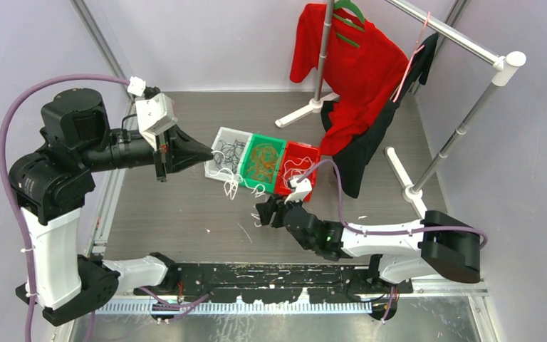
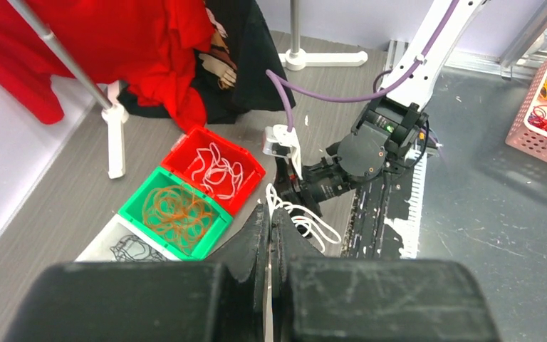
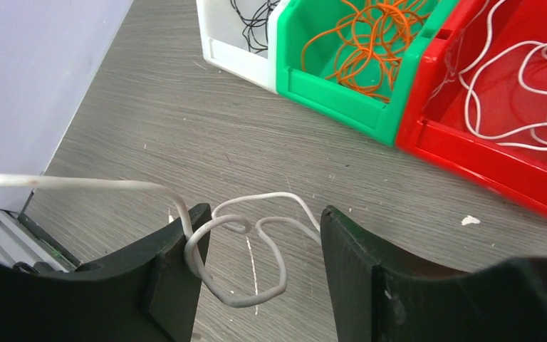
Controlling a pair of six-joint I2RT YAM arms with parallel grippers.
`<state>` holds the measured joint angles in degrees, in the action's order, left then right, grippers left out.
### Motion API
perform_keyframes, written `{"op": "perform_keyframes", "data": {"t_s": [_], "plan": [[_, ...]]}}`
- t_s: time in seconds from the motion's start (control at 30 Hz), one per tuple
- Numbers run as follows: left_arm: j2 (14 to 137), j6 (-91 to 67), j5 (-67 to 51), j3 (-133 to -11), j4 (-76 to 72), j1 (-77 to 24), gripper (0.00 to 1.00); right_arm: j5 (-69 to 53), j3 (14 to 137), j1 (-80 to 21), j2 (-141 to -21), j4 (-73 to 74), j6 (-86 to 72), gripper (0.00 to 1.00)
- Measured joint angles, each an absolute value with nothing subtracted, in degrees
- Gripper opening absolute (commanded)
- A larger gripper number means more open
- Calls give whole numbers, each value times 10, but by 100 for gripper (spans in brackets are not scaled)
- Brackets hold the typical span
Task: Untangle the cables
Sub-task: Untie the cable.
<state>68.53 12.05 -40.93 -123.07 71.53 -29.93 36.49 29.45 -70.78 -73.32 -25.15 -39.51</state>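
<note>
1. The white cable [image 3: 278,194] hangs looped in the air, in front of the bins, the red one probably its destination.
2. The right gripper [image 3: 260,228] straddles those loops with its jaws open, ready to pinch.
3. The left gripper [image 2: 271,214], well left of the red bin, is closed and seemingly pinches the strand's end to keep it stretched.

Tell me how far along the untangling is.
Mostly done: black cables in the white bin, orange cables in the green bin, white cables in the red bin. In hand: a loose cable loops between the open right fingers, ungripped. Still to do: that cable and white loops before the bins.
</note>
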Motion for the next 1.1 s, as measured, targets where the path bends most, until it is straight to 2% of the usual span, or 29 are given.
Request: {"op": "perform_keyframes", "data": {"t_s": [0.43, 0.67, 0.87, 1.1], "plan": [[704, 166, -369, -1352, 672, -300, 0, 375, 242, -708, -708, -227, -434, 64], [686, 196, -284, -1346, 566, -299, 0, 375, 231, -708, -708, -218, -446, 62], [654, 219, -191, -1289, 439, -299, 0, 373, 223, -708, -709, -215, -455, 64], [647, 216, -216, -1270, 435, -300, 0, 362, 222, -708, -681, -190, -449, 66]]}}
